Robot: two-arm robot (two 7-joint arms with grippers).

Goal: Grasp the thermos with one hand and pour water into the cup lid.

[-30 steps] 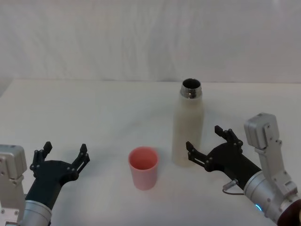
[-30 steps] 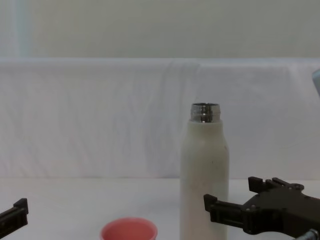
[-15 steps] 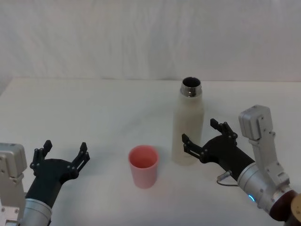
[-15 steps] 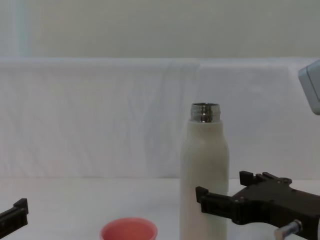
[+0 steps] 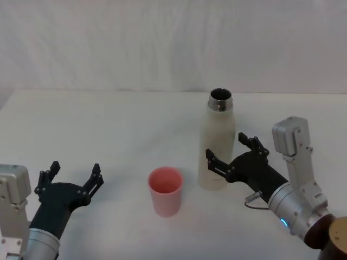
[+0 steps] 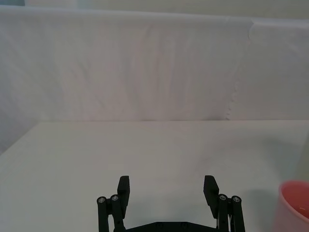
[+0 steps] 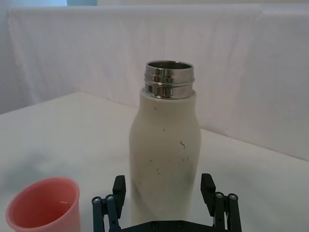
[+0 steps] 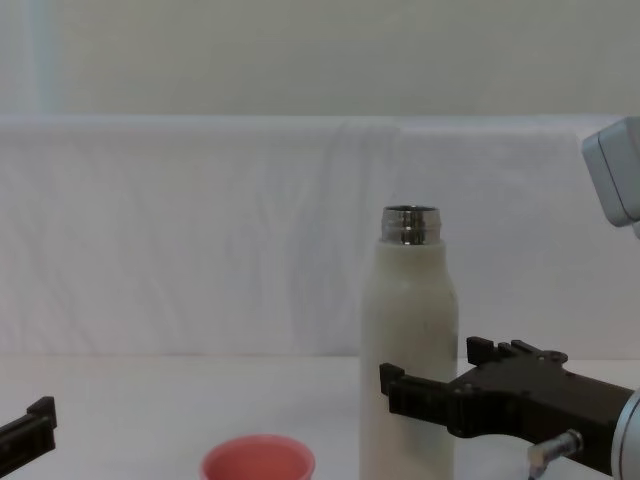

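Your right hand (image 5: 226,157) sat low around the thermos (image 5: 218,142), its fingers spread apart on either side of the body, none clearly pressing it. The thermos stood upright on the white surface (image 5: 108,124), neck uncapped. The pink cup lid (image 5: 165,192) stood near it, at about 8 o'clock from the thermos. Your left hand (image 5: 73,177) rested at the surface's 7 o'clock, fingers apart.

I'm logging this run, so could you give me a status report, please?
Right end effector open, straddling upright thermos. Left end effector open, parked. Cup lid beside thermos; nothing in the way.
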